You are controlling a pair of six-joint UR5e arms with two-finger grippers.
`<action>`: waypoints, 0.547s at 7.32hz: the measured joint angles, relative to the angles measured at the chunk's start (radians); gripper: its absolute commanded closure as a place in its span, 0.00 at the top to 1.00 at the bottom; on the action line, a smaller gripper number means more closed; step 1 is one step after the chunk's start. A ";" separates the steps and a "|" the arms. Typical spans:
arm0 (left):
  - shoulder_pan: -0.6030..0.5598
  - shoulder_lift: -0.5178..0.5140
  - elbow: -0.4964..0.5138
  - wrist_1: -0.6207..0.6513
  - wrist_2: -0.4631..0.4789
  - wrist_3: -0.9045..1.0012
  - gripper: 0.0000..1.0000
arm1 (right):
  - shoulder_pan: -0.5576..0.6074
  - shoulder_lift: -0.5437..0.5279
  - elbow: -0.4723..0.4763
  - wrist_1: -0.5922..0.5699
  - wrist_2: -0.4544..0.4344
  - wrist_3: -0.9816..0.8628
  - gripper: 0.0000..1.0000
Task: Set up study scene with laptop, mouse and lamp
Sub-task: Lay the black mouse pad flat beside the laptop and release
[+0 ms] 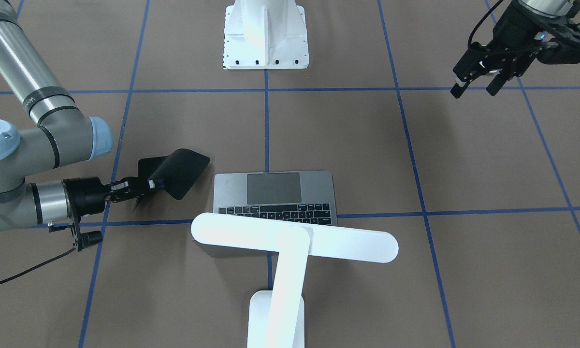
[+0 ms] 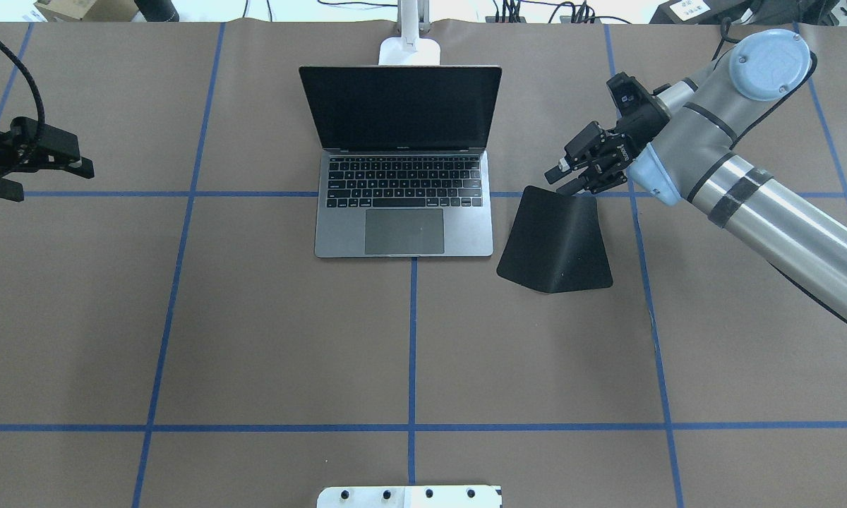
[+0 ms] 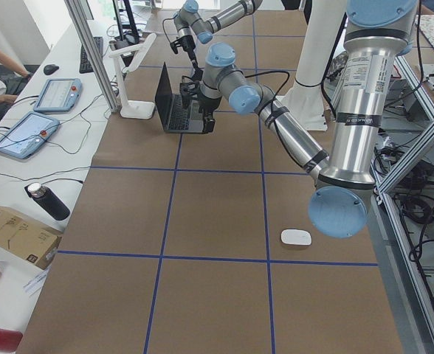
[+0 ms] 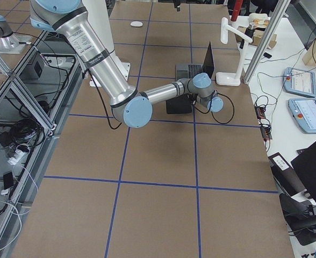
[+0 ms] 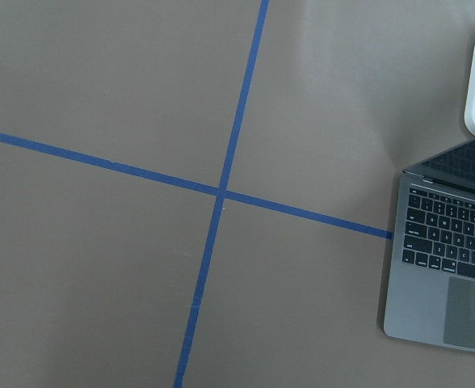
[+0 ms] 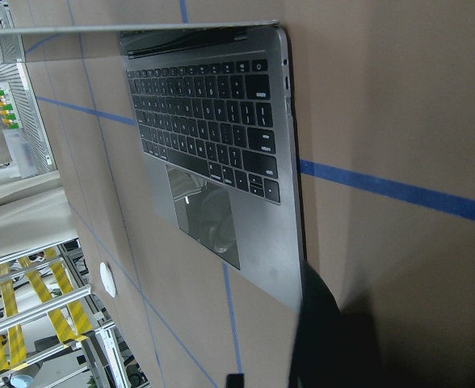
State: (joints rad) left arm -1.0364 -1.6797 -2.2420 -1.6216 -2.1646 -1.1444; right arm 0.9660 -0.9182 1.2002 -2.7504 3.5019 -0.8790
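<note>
- The laptop [image 2: 402,176] stands open on the far middle of the surface [image 2: 254,339], its dark screen upright and its keyboard facing the robot
- The lamp [image 1: 295,239] stands just behind the screen; in the front-facing view its long bar head hides the screen and the far keyboard rows
- The mouse [image 3: 296,237] lies well apart from the laptop, on the robot's left, close to the left arm's base
- The right pincer [image 1: 151,184] is opening, letting go of one edge of a black mouse pad [image 2: 557,243]; the pad is bent, with that edge raised and the other edge down just beside the laptop's right front corner
- The left pincer [image 1: 474,88] hangs over the surface on the robot's left with its jaws apart, holding nothing
- A white ribbed pedestal [image 1: 266,34] is bolted down at the robot's edge
- Blue tape lines [image 2: 411,339] cross the brown surface in a grid
- On the side bench lie tablets [image 3: 58,94], a bottle [image 3: 49,201] and a cardboard box [image 3: 18,234]
</note>
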 measured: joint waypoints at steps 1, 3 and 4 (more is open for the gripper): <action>0.000 0.000 0.002 0.000 0.000 0.000 1.00 | -0.002 0.012 -0.009 0.000 0.016 0.000 0.75; 0.002 -0.002 0.006 0.000 0.003 0.000 1.00 | 0.008 0.035 -0.021 0.000 0.039 0.000 0.76; 0.002 -0.004 0.006 0.000 0.004 0.000 1.00 | 0.024 0.044 -0.023 0.000 0.044 0.000 0.80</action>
State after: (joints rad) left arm -1.0342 -1.6839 -2.2357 -1.6214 -2.1606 -1.1443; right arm 0.9900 -0.8747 1.1774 -2.7504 3.5458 -0.8789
